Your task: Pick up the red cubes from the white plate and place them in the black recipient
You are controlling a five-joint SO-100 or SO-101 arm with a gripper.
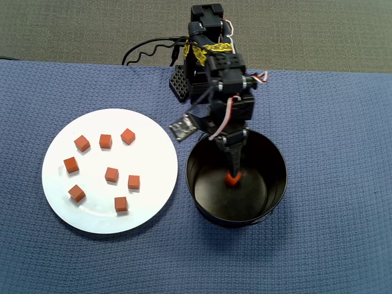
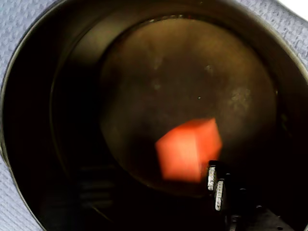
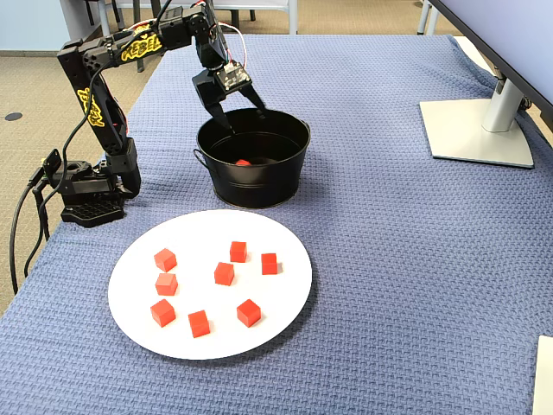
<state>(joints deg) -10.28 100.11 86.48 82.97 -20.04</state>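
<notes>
Several red cubes [image 1: 111, 174] lie scattered on the white plate [image 1: 153, 159], which sits left of the black recipient [image 1: 278, 184] in the overhead view. My gripper [image 3: 238, 112] hangs over the pot's rim, open, with nothing between its fingers. One red cube [image 2: 187, 149], blurred, is inside the pot below the gripper [image 2: 156, 190], free of the fingers. The same cube [image 3: 244, 161] shows as a red spot on the pot's floor in the fixed view, and in the overhead view it [image 1: 233, 179] sits just past my fingertips [image 1: 234, 168].
The arm's base [image 3: 86, 190] stands at the cloth's left edge in the fixed view, with cables trailing off. A monitor stand [image 3: 475, 130] is at the far right. A small silvery piece [image 1: 182, 127] is fixed to my arm's wrist. Blue cloth covers the table.
</notes>
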